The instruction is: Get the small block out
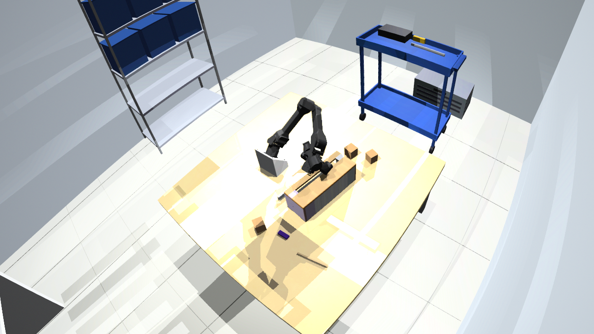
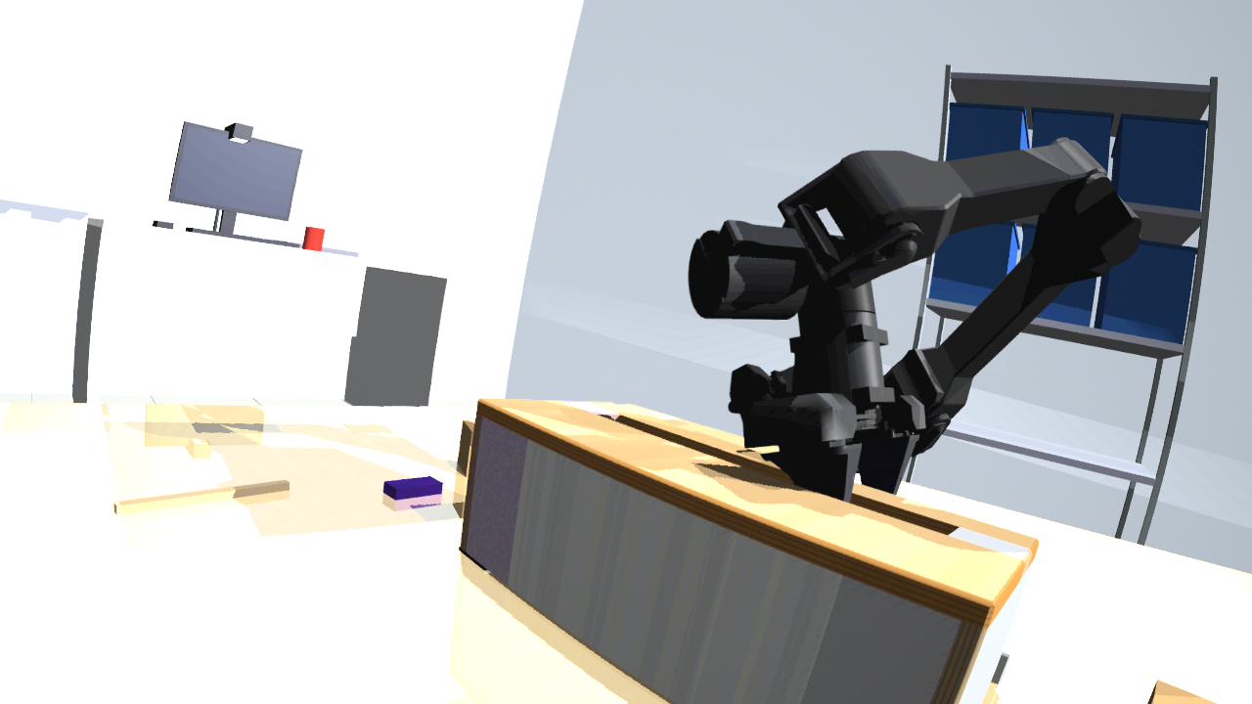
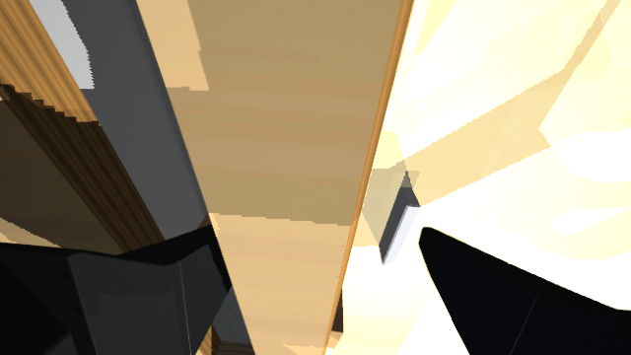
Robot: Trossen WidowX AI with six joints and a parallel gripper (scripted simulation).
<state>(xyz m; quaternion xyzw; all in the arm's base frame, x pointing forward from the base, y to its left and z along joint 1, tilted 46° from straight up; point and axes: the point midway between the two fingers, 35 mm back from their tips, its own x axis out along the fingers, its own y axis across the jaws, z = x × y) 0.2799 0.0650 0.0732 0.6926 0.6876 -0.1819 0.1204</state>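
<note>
The long box [image 1: 332, 186] [image 2: 700, 569] [image 3: 286, 123] has a wooden top with a slot along it and a clear grey front. It lies in the middle of the table [image 1: 394, 186]. My gripper [image 1: 321, 168] [image 2: 862, 477] [image 3: 337, 227] is open and empty at the box's far half. One finger reaches down into the slot and the other hangs behind the box's back edge. I cannot make out the block on the shelf. A pale lilac patch [image 1: 293, 193] [image 2: 612, 413] shows at the near-left end of the top.
A flat dark purple block [image 1: 283, 234] [image 2: 413, 490] and a thin wooden stick [image 1: 311, 259] [image 2: 201, 495] lie on the table past the box's left end. Tan cubes [image 1: 351, 150] [image 1: 371, 155] [image 1: 259, 224] stand around. A small grey piece lies behind the box.
</note>
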